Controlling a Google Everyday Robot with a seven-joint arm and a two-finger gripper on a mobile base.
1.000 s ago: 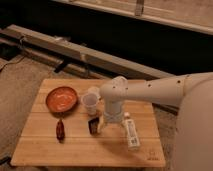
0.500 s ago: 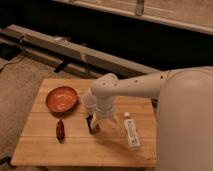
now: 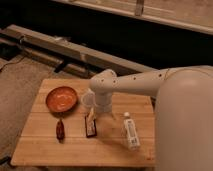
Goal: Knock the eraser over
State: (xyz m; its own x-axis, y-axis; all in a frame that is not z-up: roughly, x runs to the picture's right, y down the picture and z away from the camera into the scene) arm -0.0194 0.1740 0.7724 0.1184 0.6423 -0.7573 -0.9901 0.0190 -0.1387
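Note:
The eraser is a small dark block with a tan patch, on the wooden table just left of its middle. My gripper hangs from the white arm's wrist directly over the eraser's far end and is well clear above it. I cannot tell whether the eraser stands or lies flat. The arm reaches in from the right and hides the table's right edge.
A pale cup stands right behind the gripper, beside the wrist. An orange bowl sits to the left. A dark red oblong item lies front left. A white bottle lies to the right of the eraser.
The arm has swung left, so the gripper now sits over the eraser. The arm's bulk fills more of the right side. The eraser has stayed near the same spot.

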